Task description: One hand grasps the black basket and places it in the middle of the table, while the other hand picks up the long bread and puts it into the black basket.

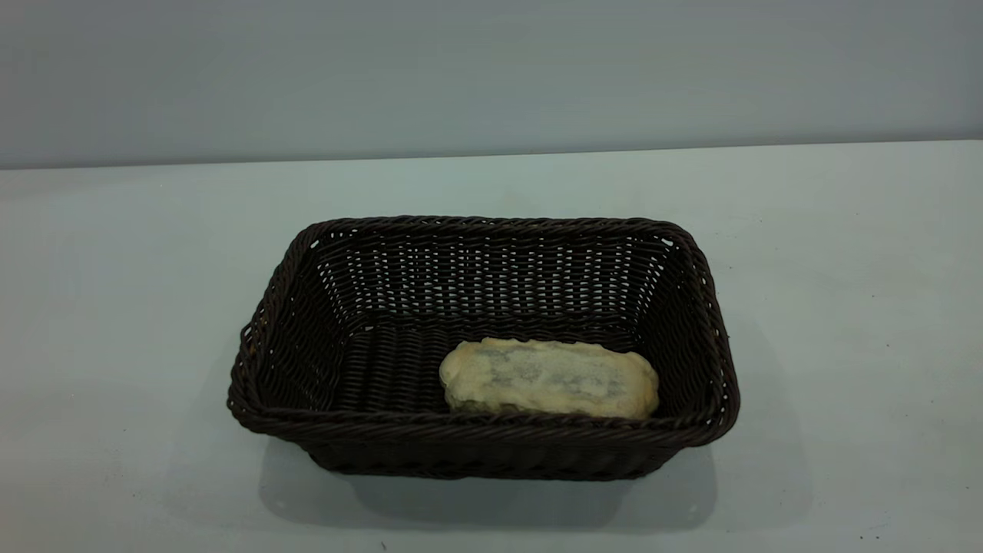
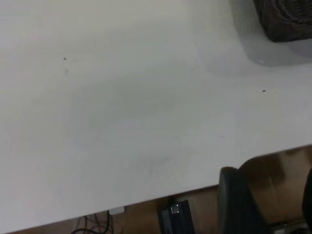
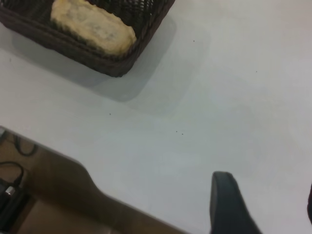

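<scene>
One basket (image 1: 484,349) sits on the table (image 1: 845,269), about midway between the left and right edges and clear of every corner. It stands flat, long sides running parallel to the far edge, and throws a soft shadow on the white top around its base. Inside lies the bread (image 1: 550,378), flat pale face up with grey smudges showing. It lies lengthwise along the wall of the basket closest to the exterior camera, touching or nearly touching it, and nearer the basket's right end than its left. The rest of the basket floor is bare weave. A plain grey wall (image 1: 491,69) rises behind the far edge.

Neither arm shows in the exterior view. In its own wrist view the left gripper (image 2: 273,204) hangs over an edge of the table, above the brown floor (image 2: 273,170) beyond. One dark finger (image 2: 239,204) is in plain sight and a sliver of the other shows at the frame's border, so the two are spread with nothing between them. Only a corner of the basket appears there, well apart from this gripper. Cables (image 2: 90,224) and a small black box (image 2: 176,217) lie on the floor below that edge.

In the other wrist view, the right gripper (image 3: 265,209) hovers over bare table near an edge, likewise spread and holding nothing. It is well apart from the basket and bread, which lie farther in from that edge.
</scene>
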`<action>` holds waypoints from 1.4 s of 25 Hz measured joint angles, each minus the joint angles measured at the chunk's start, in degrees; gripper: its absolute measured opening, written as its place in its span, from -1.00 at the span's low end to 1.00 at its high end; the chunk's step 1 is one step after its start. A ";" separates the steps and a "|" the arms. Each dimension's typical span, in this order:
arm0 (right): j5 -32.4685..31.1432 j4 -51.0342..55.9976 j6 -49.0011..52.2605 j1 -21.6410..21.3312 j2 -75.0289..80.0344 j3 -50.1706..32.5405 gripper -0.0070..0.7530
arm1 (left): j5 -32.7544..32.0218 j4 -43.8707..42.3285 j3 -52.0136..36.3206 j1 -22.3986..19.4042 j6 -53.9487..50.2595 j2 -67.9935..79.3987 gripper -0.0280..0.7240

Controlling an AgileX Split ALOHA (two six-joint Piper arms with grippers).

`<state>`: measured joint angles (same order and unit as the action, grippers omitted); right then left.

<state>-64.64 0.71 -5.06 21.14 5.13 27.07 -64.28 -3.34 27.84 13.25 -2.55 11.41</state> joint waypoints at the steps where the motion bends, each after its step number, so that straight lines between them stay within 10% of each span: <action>1: 0.00 0.00 0.05 0.00 0.00 0.00 0.09 | 0.00 0.06 0.00 0.00 0.00 0.00 0.06; 19: 0.00 -0.06 0.18 -0.12 -0.11 0.00 0.09 | 0.00 0.11 0.00 0.00 0.00 0.00 0.06; 29: -0.19 0.23 0.18 -13.75 -3.42 0.00 0.09 | -0.03 0.13 0.00 -8.90 0.06 -8.29 0.06; 35: -0.37 0.23 0.18 -15.01 -6.10 0.00 0.09 | -0.49 0.13 0.00 -11.24 0.06 -12.54 0.06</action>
<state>-65.01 0.94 -4.88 6.13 -0.97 27.07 -64.76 -3.21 27.84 2.01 -2.49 -1.14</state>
